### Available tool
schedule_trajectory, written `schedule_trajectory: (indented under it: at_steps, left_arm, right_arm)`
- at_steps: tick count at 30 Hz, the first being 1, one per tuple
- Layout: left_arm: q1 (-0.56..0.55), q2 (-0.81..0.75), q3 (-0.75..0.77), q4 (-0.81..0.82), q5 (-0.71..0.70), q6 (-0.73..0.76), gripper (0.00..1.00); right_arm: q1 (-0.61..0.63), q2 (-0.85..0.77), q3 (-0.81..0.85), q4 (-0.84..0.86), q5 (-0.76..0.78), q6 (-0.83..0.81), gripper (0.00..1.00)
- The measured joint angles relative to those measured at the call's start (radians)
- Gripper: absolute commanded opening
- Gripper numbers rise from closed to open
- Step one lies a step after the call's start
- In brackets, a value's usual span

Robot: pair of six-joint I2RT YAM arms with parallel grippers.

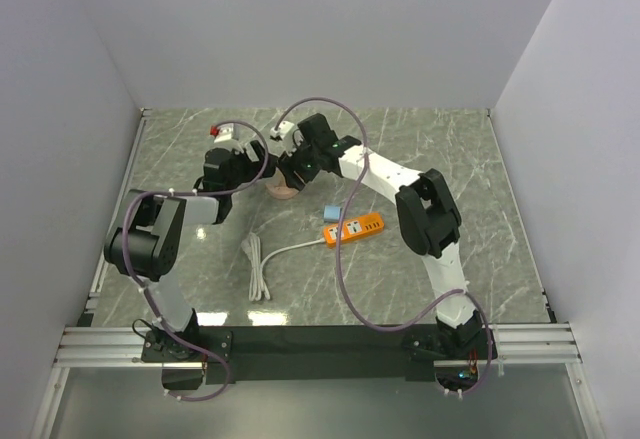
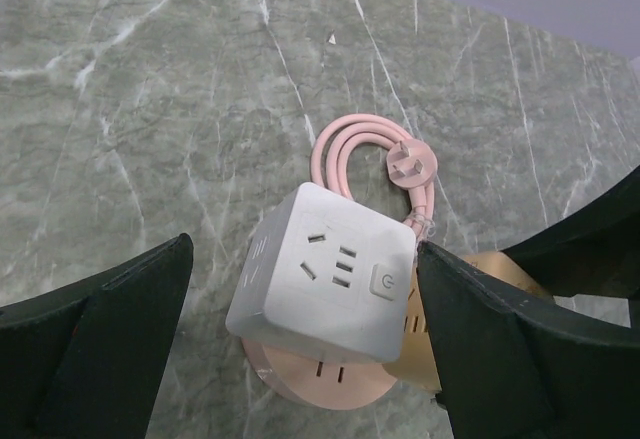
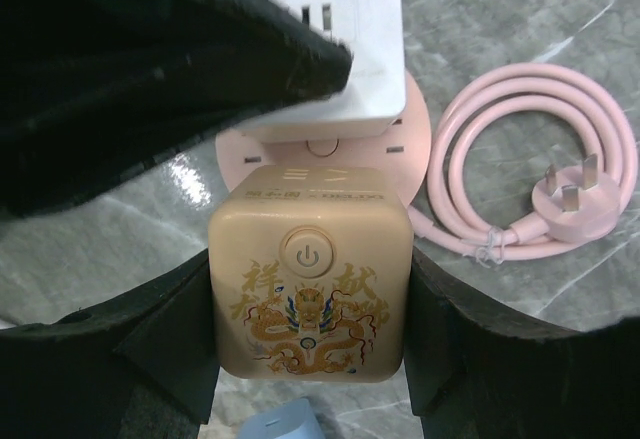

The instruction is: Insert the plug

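From the top camera I see both arms reaching to the far middle of the table (image 1: 180,139), wrists almost meeting there.

My right gripper (image 3: 310,309) is clenched on the gold cube (image 3: 308,289). One finger presses each side, and the face with the power button and dragon print points at the camera. I cannot tell whether the cube rests on the table or is lifted.

My left gripper (image 2: 305,249) is released, its fingers spread wide around the white cube (image 2: 325,274). One finger (image 2: 500,339) is at the cube's edge and the other stands well apart. The white cube sits tilted on a round pink base (image 2: 320,384), socket face up, just beside the gold cube.

The plug (image 2: 412,166) lies loose on the table at the end of its coiled pink cord (image 2: 335,159), just beside the white cube and base. Its pins show and neither gripper touches it. In the top view the arms hide it.

Nearer and to the right of the cubes an orange strip (image 1: 353,228) lies flat. A small blue block (image 1: 331,213) sits just beside it, and its white cable (image 1: 260,264) runs off to the near left.
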Motion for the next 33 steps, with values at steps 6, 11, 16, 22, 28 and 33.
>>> schedule_trajectory:
  at_steps: [6,11,16,22,28,33]
  left_arm:
    - [0.0,0.027,0.008,-0.01,0.023,0.008,0.99]
    - [0.0,0.038,0.023,-0.019,0.04,0.022,0.99]
    - [0.002,0.054,0.043,-0.032,0.052,0.034,0.99]
    - [0.01,0.075,0.076,-0.045,0.068,0.039,1.0]
    - [0.015,0.076,0.088,-0.067,0.084,0.048,0.99]
    - [0.016,0.079,0.103,-0.083,0.092,0.06,0.99]
  right_arm:
    - [0.003,0.036,0.058,-0.02,0.032,-0.014,0.0]
    - [0.003,0.043,0.07,-0.031,0.029,-0.021,0.0]
    - [0.003,0.043,0.063,-0.018,0.008,-0.035,0.0]
    - [-0.006,0.039,0.038,0.022,-0.048,-0.058,0.0]
    - [-0.006,0.039,0.037,0.014,-0.071,-0.072,0.0]
    - [-0.006,0.03,0.021,0.024,-0.064,-0.074,0.0]
